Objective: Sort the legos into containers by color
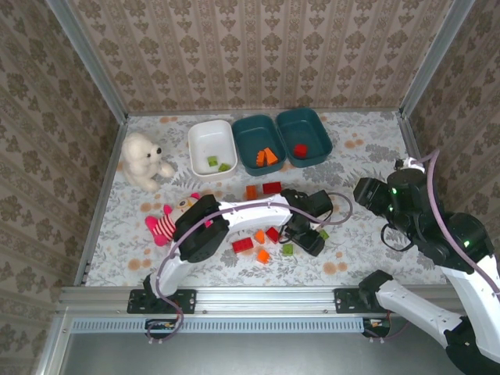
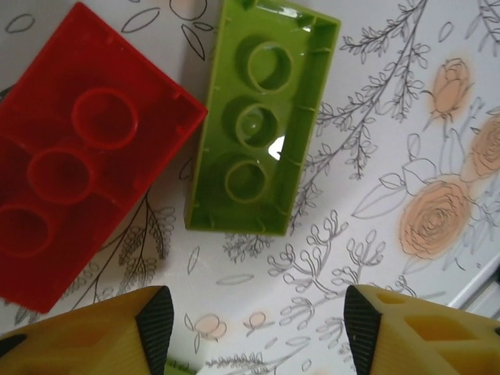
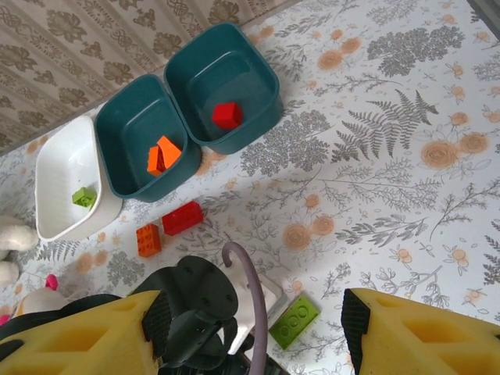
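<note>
left end effector jaws apart, empty, near green lego; right end effector parted, empty.

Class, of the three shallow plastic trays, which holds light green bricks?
The white plastic tray, leftmost from above. The middle dark teal tray holds orange wedges; the right dark teal tray, one red brick.

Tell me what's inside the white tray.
Two green bricks lie in the white tray, toward its near end. The near wall may hide a sliver of the floor; nothing else covers the inside.
</note>
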Tool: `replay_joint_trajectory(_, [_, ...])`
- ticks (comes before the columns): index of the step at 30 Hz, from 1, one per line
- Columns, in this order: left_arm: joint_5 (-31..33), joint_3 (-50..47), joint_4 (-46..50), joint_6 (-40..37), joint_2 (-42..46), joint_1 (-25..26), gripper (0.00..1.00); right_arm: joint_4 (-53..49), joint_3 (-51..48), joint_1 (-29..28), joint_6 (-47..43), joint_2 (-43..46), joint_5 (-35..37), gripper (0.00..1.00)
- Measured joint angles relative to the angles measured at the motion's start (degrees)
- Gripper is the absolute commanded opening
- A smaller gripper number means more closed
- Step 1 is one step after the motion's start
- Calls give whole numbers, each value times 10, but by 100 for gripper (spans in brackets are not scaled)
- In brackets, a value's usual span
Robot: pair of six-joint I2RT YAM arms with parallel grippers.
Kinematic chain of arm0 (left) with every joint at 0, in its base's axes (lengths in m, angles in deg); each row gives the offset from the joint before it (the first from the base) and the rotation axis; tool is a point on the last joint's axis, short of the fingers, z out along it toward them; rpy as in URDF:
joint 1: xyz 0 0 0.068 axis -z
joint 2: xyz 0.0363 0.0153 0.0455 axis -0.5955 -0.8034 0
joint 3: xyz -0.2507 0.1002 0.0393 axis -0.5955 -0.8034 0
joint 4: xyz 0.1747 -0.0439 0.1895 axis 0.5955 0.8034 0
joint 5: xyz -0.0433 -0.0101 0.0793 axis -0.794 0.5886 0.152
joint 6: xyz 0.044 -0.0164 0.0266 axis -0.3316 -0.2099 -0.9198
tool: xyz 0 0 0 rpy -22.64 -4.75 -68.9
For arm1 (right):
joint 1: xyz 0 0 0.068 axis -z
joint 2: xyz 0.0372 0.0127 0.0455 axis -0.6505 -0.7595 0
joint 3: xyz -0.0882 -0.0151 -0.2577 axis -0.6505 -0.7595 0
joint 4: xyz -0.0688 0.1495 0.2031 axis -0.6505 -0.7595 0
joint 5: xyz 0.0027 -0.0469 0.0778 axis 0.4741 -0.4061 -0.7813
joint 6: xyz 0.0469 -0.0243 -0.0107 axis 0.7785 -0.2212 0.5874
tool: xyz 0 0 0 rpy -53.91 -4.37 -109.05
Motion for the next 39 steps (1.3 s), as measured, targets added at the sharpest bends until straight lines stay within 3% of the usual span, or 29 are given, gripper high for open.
replay_joint_trajectory(17, [81,109,40,-23,-76,15,68,-4,0,1,0,0,0,63])
replay_joint_trajectory(32, [166,172,91,-59,-117,42,48,-4,0,1,0,-7,0,63])
replay_joint_trajectory(39, [183,189,99,-66,-128,51,57,-4,0,1,0,-12,0,63])
